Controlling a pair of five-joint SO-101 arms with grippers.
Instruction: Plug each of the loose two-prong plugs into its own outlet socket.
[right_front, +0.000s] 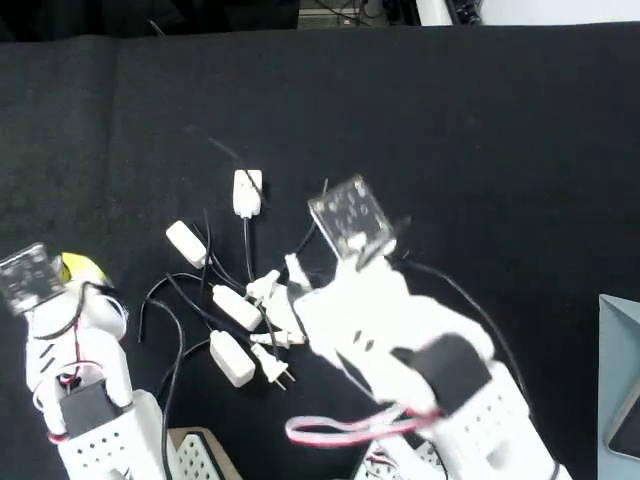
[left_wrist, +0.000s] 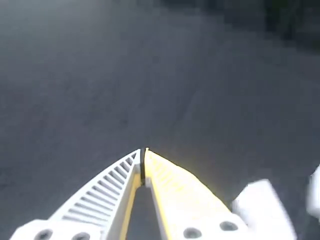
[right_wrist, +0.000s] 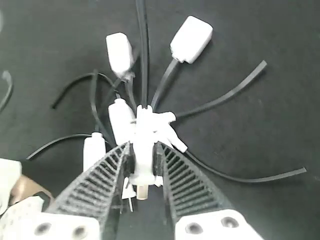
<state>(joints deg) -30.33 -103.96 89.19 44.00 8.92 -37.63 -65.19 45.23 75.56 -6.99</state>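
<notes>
Right gripper (right_wrist: 143, 149) is clamped narrow on a white plastic plug (right_wrist: 143, 167) with a black cord, amid the cluster of white outlet sockets (right_wrist: 191, 39) on the black cloth table (right_front: 450, 130). Left gripper (left_wrist: 144, 155) has its fingers pressed together, holding nothing, well left of the cluster.

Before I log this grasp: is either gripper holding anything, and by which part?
The right gripper clamps a white plug by the sides of its body. The left gripper is shut, holding nothing.
</notes>
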